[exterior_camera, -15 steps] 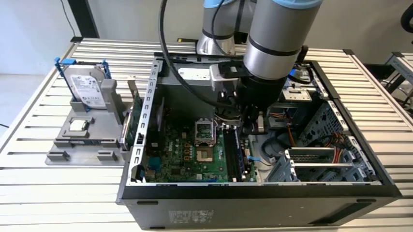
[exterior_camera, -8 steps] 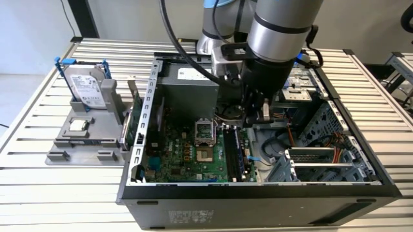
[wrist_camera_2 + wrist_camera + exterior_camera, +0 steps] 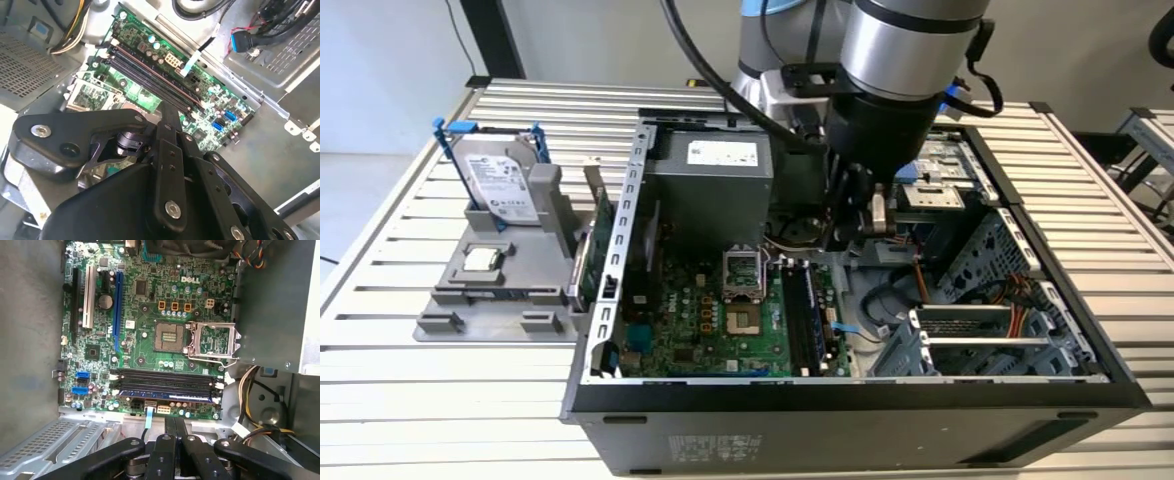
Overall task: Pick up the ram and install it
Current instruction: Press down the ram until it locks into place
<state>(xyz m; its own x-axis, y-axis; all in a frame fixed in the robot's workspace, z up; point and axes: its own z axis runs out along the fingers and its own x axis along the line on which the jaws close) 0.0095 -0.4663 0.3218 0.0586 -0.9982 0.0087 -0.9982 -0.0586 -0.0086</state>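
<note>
We see the fingers [image 3: 170, 429] pressed shut and empty just above the ram [image 3: 167, 393], seated lengthwise in its slot along the motherboard's [image 3: 150, 347] edge.

The long, thin dark-blue circuit-board ram stick [image 3: 167, 393] [image 3: 805, 310] stands on edge, seated in a black motherboard slot near the board's edge.
</note>
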